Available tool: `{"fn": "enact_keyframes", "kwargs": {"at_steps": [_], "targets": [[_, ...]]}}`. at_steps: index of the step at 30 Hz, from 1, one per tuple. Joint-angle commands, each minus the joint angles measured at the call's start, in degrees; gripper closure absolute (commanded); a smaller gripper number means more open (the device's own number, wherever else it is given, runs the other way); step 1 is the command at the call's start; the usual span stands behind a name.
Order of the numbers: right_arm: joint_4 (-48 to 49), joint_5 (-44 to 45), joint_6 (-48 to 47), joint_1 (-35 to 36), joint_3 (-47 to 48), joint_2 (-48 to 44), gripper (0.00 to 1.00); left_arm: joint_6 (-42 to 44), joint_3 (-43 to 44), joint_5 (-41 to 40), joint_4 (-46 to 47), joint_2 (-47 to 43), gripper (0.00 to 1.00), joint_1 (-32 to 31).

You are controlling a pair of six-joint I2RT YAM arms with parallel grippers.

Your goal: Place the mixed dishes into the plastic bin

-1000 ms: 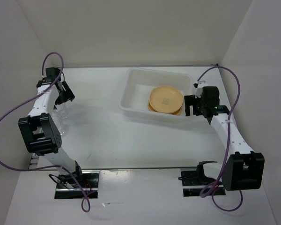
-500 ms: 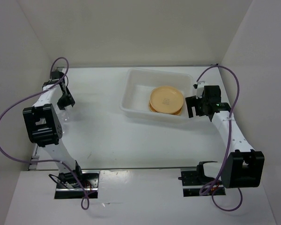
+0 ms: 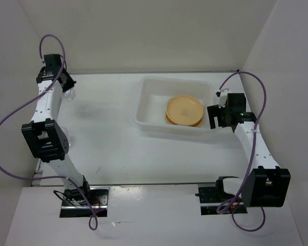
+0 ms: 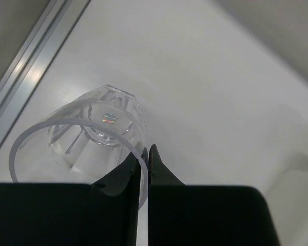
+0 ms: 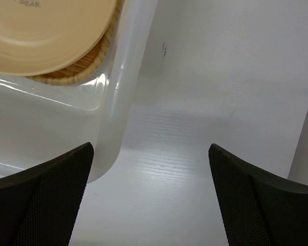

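Since half a second ago, the left gripper (image 3: 66,85) has travelled from the table's (image 3: 118,154) mid-left to its far-left corner, taking a clear cup (image 4: 92,136) with it. Its jaws are clenched on the cup's rim, one finger inside and one outside; the cup body lies left of and beyond them. The right gripper (image 5: 150,148) has barely shifted. Its jaws stand released and wide apart, over bare table. The plastic bin (image 5: 127,77) wall runs ahead-left of the right jaws. Inside, a pale-orange plate (image 5: 46,20) rests on the woven tray (image 5: 77,74).
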Motion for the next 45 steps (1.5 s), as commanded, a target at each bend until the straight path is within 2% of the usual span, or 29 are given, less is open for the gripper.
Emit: {"fn": "enact_keyframes", "kwargs": {"at_steps": [1,3,4,6,8,9,14,16,21,24,32,38,45], "targets": [[3.3,4.9,3.7,-1.4,-0.9,-1.3,0.04,-8.2,7.5,12.8,10.5,-7.9,1.00,-2.6],[3.4,5.5,4.3,-2.6,-0.9,-1.3,0.04,-9.2,7.5,22.1,17.1,-7.9,1.00,-5.9],[3.4,6.3,4.3,-2.6,-0.9,-1.3,0.04,-9.2,9.5,24.3,17.2,-6.7,1.00,-7.4],[4.1,8.1,4.3,-2.6,-0.9,-1.9,0.04,-4.3,19.3,31.6,12.4,0.0,1.00,-10.8],[4.9,9.7,4.9,-3.1,-0.4,-3.1,0.04,2.9,28.3,33.9,5.6,9.0,1.00,-16.6],[5.8,9.7,5.4,-3.1,0.1,-3.8,0.04,4.2,34.2,33.3,0.5,11.2,1.00,-18.9],[5.8,9.7,6.0,-3.6,5.8,-4.9,0.03,5.1,37.1,29.6,-1.7,18.4,1.00,-27.9],[5.8,11.4,4.8,-3.6,2.6,-7.0,0.03,5.1,38.2,26.8,-2.8,20.4,1.00,-29.9],[10.5,26.1,3.6,-5.0,-4.7,-7.8,0.03,6.2,38.8,20.8,-4.5,23.0,1.00,-37.2],[10.6,25.6,3.1,-5.6,-4.7,-7.8,0.02,6.2,39.5,15.3,-5.9,25.1,1.00,-41.2],[9.2,22.9,3.1,-5.6,-6.8,-8.9,0.02,5.1,40.1,4.9,-9.3,30.0,1.00,-44.2],[8.6,22.2,2.5,-5.6,-6.8,-8.9,0.02,4.4,40.7,0.4,-10.0,34.2,1.00,-45.3],[8.6,22.2,2.5,-3.6,-7.3,-9.4,0.03,3.3,40.9,3.1,-10.0,36.1,0.84,-45.3]]}}
